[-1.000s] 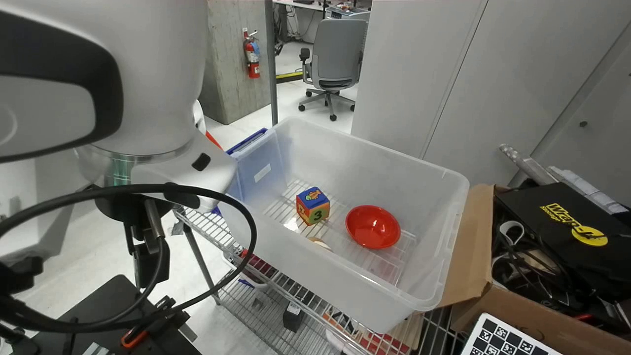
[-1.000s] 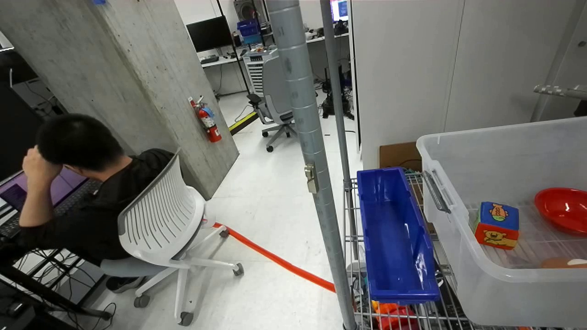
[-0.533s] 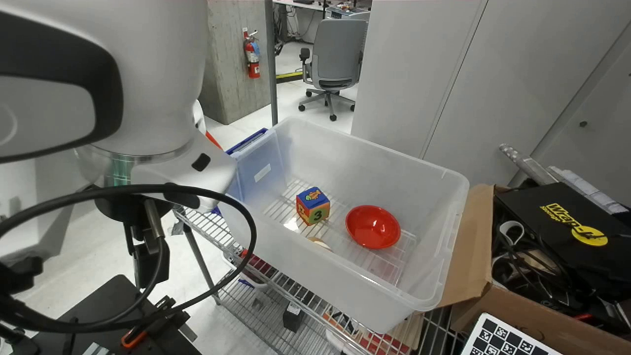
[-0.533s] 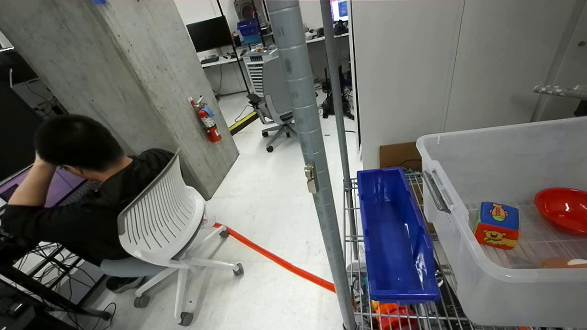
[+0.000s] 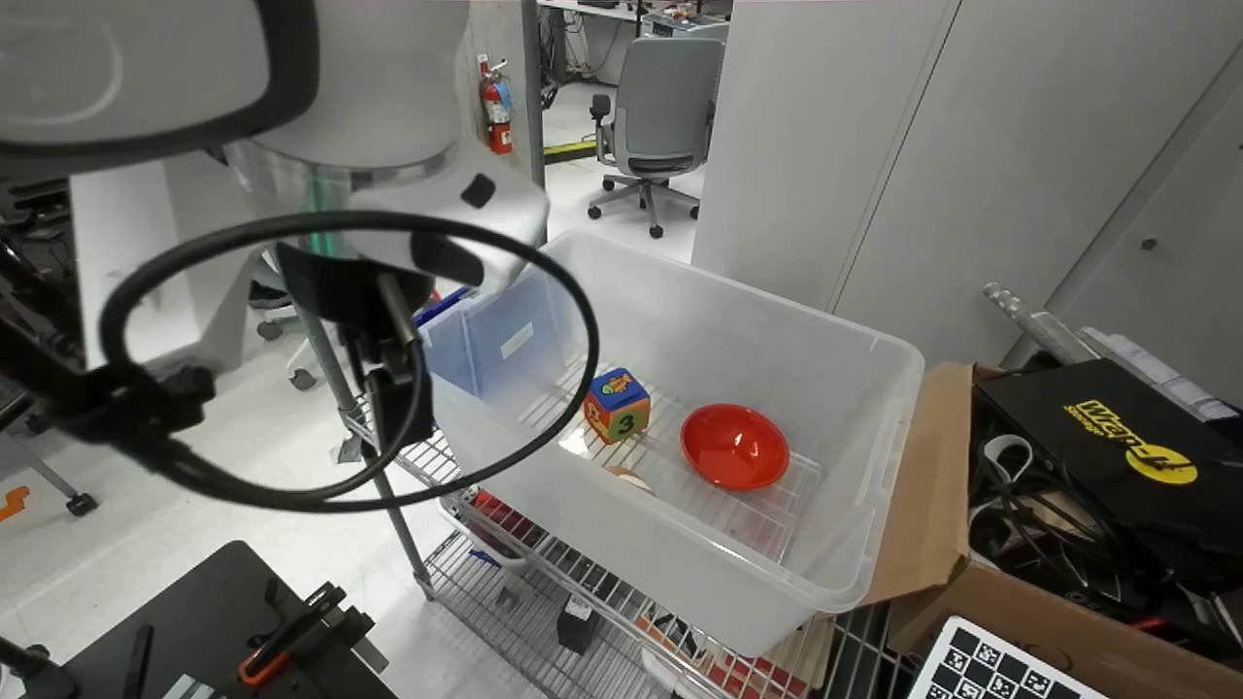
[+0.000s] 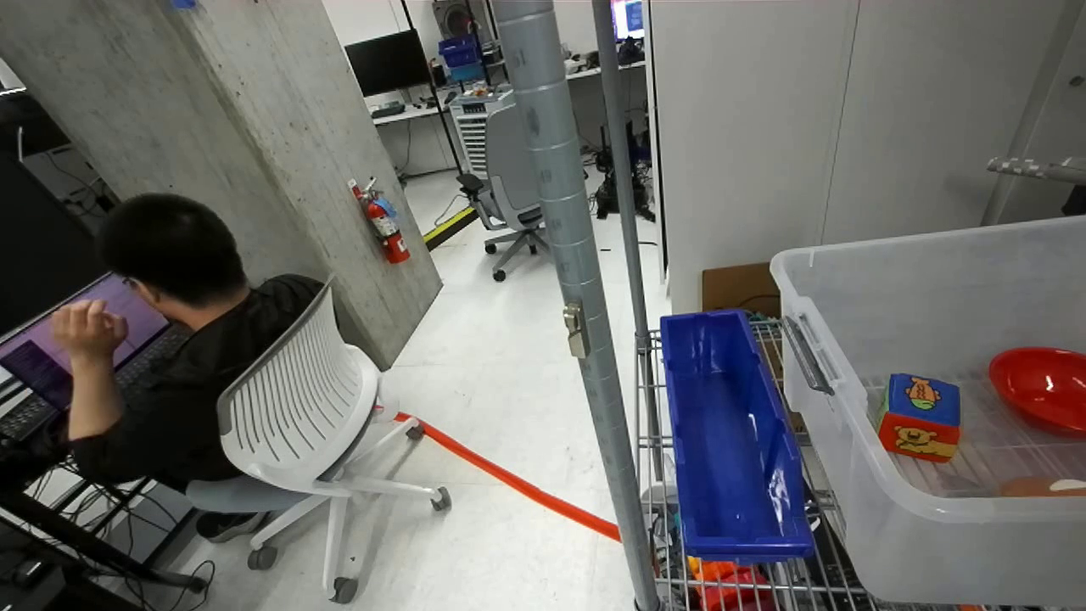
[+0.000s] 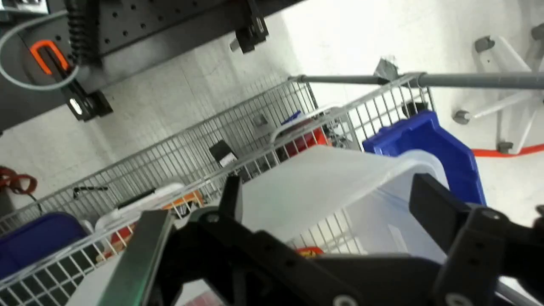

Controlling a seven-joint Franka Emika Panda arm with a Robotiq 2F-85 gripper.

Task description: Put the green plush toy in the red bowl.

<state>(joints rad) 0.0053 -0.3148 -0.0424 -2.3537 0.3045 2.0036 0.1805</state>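
The red bowl [image 5: 735,447] sits on the floor of a clear plastic bin [image 5: 670,544]; it also shows in an exterior view at the right edge [image 6: 1048,390]. The green plush toy does not show in any view; it is hidden or out of view. A tan and white item [image 5: 629,477] lies in the bin near its front wall, mostly hidden by that wall; it also shows in an exterior view [image 6: 1044,487]. My gripper [image 7: 329,199] is open and empty. In an exterior view the gripper [image 5: 398,413] hangs beside the bin's left corner, apart from the bowl.
A multicoloured cube [image 5: 617,405] stands in the bin beside the bowl. The bin has tall walls. A blue tray [image 6: 734,441] stands beside the bin on the wire shelf. A cardboard box [image 5: 918,495] adjoins the bin's right. A metal post [image 6: 564,255] rises by the shelf.
The arm and gripper have moved up and to the right, towards the bin, in an exterior view. The cable loop has moved along. The bowl, cube and bin have not moved. The seated person shifted.
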